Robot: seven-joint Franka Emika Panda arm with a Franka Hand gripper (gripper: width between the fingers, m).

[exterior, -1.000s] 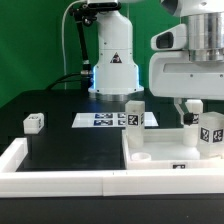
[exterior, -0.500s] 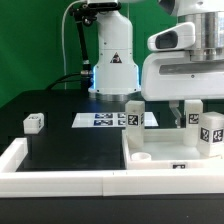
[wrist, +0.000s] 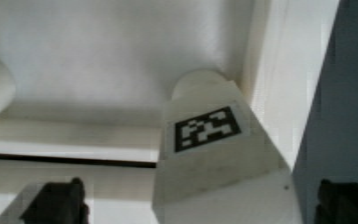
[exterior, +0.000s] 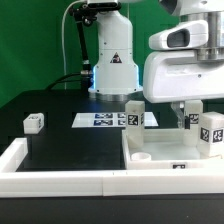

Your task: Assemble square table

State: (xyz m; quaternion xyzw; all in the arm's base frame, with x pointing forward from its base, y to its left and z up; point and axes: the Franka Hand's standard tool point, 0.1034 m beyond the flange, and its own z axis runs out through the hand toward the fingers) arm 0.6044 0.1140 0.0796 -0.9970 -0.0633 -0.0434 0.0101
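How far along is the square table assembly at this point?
Done: one leg looks stood at a tabletop corner. In hand: the open end effector straddles a second leg, not gripping. Left: a near corner hole is empty; a loose leg lies on the black table.

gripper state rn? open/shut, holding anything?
Gripper: open, jaws wide apart, holding nothing. A white tagged leg sits between them with a gap on each side.

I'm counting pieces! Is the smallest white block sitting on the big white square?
No, the smallest white block sits alone on the black surface, apart from the big white square.
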